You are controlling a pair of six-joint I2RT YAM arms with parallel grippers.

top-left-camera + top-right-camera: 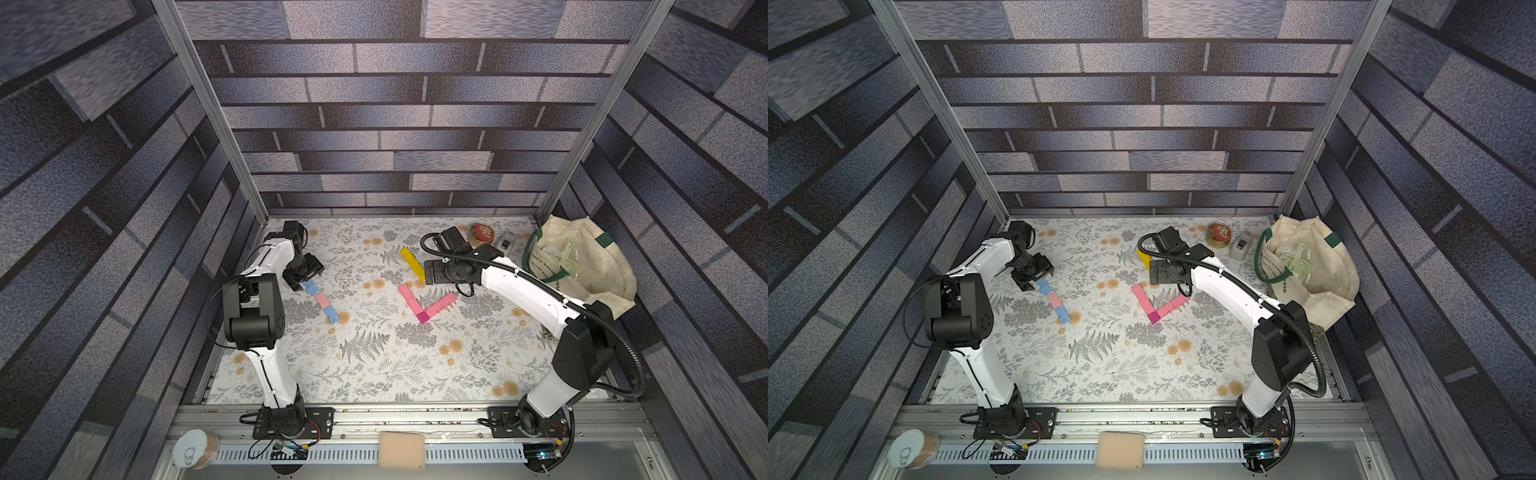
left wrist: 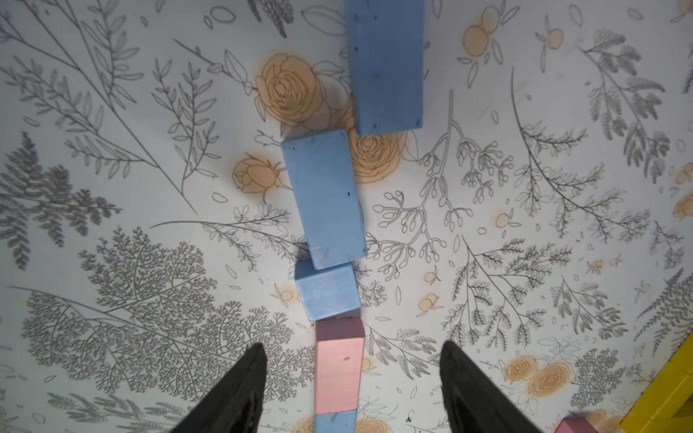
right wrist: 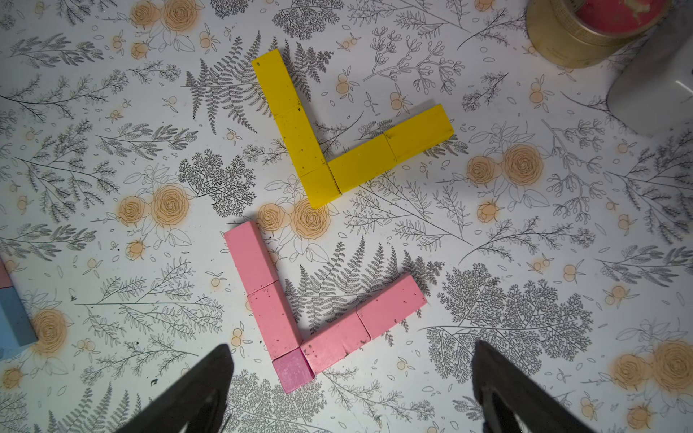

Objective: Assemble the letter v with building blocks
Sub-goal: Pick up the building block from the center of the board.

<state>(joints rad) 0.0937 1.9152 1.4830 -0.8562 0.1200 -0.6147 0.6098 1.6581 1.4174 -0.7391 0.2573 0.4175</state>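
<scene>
Two letters look finished: a yellow V (image 3: 300, 138) and, just beside it, a pink V (image 3: 273, 318) with the magenta cube (image 3: 293, 369) at its corner, both lying flat towards the middle of the desk (image 1: 374, 365). What seems to remain is the loose row (image 1: 322, 300) of light blue and pink bricks near the left side of the desk (it runs nearly straight, so it is no letter yet). The left jaws stand apart on both sides of a pink brick (image 2: 339, 371) of this row, with a gap to it, gripping nothing. The right jaws hang wide apart and empty above the pink V. The front half of the desk is bare and gives room to move. The far right corner is crowded by a tin (image 1: 481, 235), a small box (image 1: 507, 240) and a cloth bag (image 1: 582, 266).
</scene>
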